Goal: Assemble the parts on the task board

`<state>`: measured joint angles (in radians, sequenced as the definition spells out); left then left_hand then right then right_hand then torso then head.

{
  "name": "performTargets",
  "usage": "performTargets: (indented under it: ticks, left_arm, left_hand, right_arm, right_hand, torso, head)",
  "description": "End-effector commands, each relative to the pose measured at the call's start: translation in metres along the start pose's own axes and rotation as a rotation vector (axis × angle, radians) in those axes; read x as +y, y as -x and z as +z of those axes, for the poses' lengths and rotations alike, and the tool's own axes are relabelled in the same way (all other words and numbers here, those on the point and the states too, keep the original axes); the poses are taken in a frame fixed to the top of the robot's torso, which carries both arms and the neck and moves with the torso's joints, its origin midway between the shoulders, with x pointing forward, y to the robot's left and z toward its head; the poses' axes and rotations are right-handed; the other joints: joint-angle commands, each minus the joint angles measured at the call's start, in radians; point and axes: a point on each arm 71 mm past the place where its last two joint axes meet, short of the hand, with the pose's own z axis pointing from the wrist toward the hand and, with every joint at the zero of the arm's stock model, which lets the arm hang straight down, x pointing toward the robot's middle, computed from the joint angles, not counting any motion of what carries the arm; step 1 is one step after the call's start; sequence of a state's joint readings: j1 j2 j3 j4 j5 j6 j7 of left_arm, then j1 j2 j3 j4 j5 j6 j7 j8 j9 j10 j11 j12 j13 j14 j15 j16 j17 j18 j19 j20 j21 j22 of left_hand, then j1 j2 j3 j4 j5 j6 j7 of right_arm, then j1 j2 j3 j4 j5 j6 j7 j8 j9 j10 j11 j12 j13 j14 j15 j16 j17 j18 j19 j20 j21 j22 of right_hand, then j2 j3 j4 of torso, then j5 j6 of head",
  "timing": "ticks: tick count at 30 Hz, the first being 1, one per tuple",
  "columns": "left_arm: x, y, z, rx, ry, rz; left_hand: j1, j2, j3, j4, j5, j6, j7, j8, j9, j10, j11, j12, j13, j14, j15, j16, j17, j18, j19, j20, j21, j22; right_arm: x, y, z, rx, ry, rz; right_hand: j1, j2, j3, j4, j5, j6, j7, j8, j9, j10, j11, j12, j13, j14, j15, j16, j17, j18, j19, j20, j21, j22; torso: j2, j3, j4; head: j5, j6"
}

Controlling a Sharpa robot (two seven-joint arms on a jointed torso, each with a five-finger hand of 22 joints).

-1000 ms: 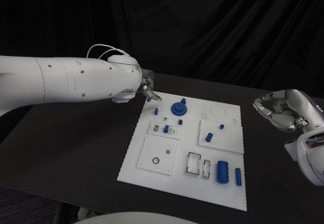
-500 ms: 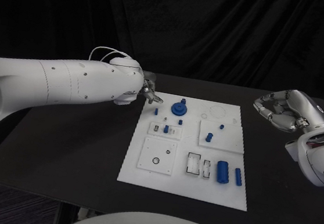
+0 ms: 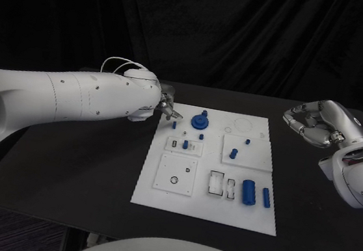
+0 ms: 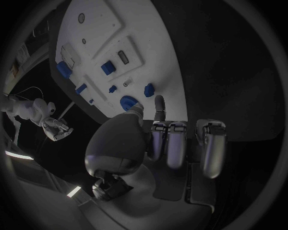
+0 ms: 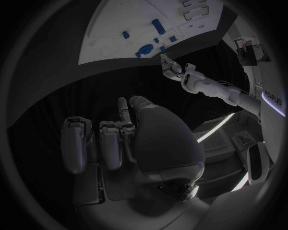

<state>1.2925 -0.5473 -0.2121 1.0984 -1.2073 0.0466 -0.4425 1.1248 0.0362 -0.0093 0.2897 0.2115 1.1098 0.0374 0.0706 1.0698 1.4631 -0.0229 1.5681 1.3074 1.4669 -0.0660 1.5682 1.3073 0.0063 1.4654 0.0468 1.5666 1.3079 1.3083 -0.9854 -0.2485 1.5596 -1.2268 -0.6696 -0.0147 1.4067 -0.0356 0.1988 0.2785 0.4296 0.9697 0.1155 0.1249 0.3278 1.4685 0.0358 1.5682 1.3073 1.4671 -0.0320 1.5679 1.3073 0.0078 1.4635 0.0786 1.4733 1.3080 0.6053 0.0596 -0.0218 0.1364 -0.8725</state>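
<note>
Task board (image 3: 207,199): white plate, centre of black table (image 3: 70,165). Blue parts on it: round piece with low hub (image 3: 201,122) near far edge, large cylinder (image 3: 249,192) and smaller cylinder (image 3: 266,198) near right edge. Left hand (image 3: 165,105): beside board's far-left corner, fingers apart, holding nothing. Right hand (image 3: 315,123): well right of board, fingers curled in, nothing held.

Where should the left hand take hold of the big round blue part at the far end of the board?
Probably by the low hub on top of the round blue part, coming from above with the left hand. The hub rises just above the flat disc below, which sits low on the task board.
</note>
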Motion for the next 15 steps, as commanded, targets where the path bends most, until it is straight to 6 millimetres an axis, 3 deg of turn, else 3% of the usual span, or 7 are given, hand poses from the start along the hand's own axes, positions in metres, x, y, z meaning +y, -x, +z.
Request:
performTargets:
  ticks: [1, 15]
  left_arm:
    - [-0.0027, -0.0029, 0.0008, 0.006, -0.015, -0.002]
    - [-0.0054, -0.0084, 0.0026, 0.015, -0.02, -0.001]
  left_hand:
    - [0.002, 0.006, -0.005, 0.001, 0.004, 0.008, 0.001, -0.005, -0.001, 0.108, -0.006, 0.003, 0.263, 0.104, -0.008, 0.003, 0.264, -0.006, 0.104, -0.008, 0.002, 0.262]
    - [0.001, 0.008, -0.007, 0.001, 0.005, 0.012, 0.0, -0.004, -0.005, 0.108, -0.007, 0.003, 0.263, 0.104, -0.009, 0.003, 0.264, -0.005, 0.103, -0.008, 0.001, 0.262]
  right_arm:
    - [-0.0003, -0.0005, -0.0009, -0.001, -0.001, -0.001]
    - [-0.0008, -0.0006, -0.0011, 0.002, -0.004, -0.001]
  right_hand:
    - [0.006, -0.006, 0.007, 0.001, 0.004, 0.007, 0.001, -0.003, -0.002, 0.102, 0.004, 0.003, 0.263, 0.104, 0.007, 0.003, 0.263, 0.019, 0.049, 0.006, 0.001, 0.228]
    - [0.006, -0.006, 0.007, 0.001, 0.004, 0.007, 0.001, -0.003, -0.002, 0.102, 0.004, 0.003, 0.263, 0.104, 0.007, 0.003, 0.263, 0.019, 0.049, 0.006, 0.001, 0.228]
  torso:
    - [0.0, -0.0003, -0.0001]
    - [0.0, -0.0003, 0.0005]
  head:
    - [0.0, 0.0]
    - [-0.002, 0.0]
